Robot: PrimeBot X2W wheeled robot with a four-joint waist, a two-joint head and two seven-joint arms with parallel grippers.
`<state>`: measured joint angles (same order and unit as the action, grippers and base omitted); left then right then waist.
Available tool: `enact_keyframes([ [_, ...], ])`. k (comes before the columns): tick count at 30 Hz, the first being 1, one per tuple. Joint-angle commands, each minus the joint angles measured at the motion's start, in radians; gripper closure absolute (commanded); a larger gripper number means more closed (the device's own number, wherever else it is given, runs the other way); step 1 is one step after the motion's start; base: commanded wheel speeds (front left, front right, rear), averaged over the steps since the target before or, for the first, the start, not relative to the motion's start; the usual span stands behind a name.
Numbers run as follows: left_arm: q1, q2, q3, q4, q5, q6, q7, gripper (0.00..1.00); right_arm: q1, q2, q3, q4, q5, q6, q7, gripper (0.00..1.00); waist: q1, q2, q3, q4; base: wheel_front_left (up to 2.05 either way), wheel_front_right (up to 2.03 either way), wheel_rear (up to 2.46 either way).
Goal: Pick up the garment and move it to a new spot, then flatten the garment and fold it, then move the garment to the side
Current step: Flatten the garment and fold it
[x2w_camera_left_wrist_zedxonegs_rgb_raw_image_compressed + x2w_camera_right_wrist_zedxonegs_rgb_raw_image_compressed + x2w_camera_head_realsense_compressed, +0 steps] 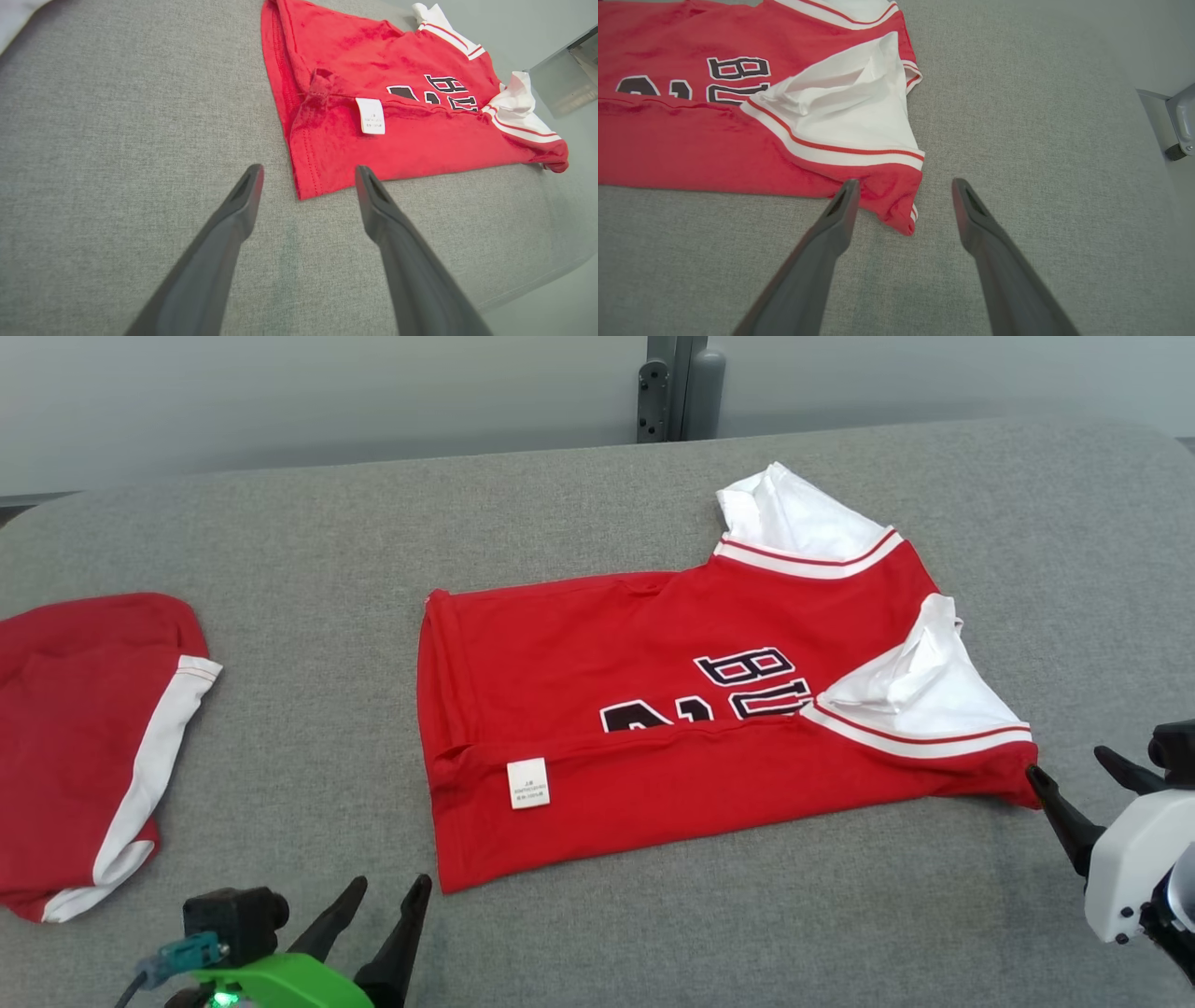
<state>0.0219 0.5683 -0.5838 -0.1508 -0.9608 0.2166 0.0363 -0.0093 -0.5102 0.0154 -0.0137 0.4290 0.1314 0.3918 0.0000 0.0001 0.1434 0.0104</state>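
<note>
The garment (672,709) is a red jersey with white sleeves and black lettering, lying on the grey table with its near edge folded over and a white label showing. My left gripper (390,887) is open just off the garment's near-left corner (308,189), which lies between its fingertips without being gripped. At the right, my right gripper (1069,767) is open beside the garment's near-right corner (896,210); that red corner sits between the open fingers (840,210).
A second red garment with white trim (84,747) lies at the table's left edge. A grey post (680,387) stands behind the table. The grey padded table (280,569) drops off at the right, seen in the right wrist view (1148,107).
</note>
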Motion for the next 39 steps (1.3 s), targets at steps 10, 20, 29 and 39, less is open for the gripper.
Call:
enact_keyframes([
  [10,-0.22,-0.079,-0.052,0.137,0.013,-0.049,0.095,0.0,-0.131,0.023,0.019,0.068,-0.022,-0.001,0.015,0.0,0.0,-0.0001,0.194,0.017,0.0,0.0,0.0],
  [20,-0.233,-0.108,-0.092,0.186,-0.014,-0.1,0.129,0.0,-0.155,0.047,0.047,0.129,0.015,-0.001,0.034,0.0,0.0,-0.0001,0.243,0.035,0.0,0.0,0.0],
  [29,-0.207,-0.091,-0.122,0.177,-0.034,-0.153,0.156,1.0,-0.12,0.04,0.07,0.118,0.097,-0.001,0.046,1.0,0.0,-0.0001,0.195,0.028,0.0,0.0,0.0],
  [39,-0.071,0.038,-0.078,0.031,-0.109,-0.133,0.187,1.0,0.022,-0.067,0.002,0.025,0.206,-0.002,0.124,1.0,0.0,-0.0001,0.085,0.026,0.0,0.0,0.0],
])
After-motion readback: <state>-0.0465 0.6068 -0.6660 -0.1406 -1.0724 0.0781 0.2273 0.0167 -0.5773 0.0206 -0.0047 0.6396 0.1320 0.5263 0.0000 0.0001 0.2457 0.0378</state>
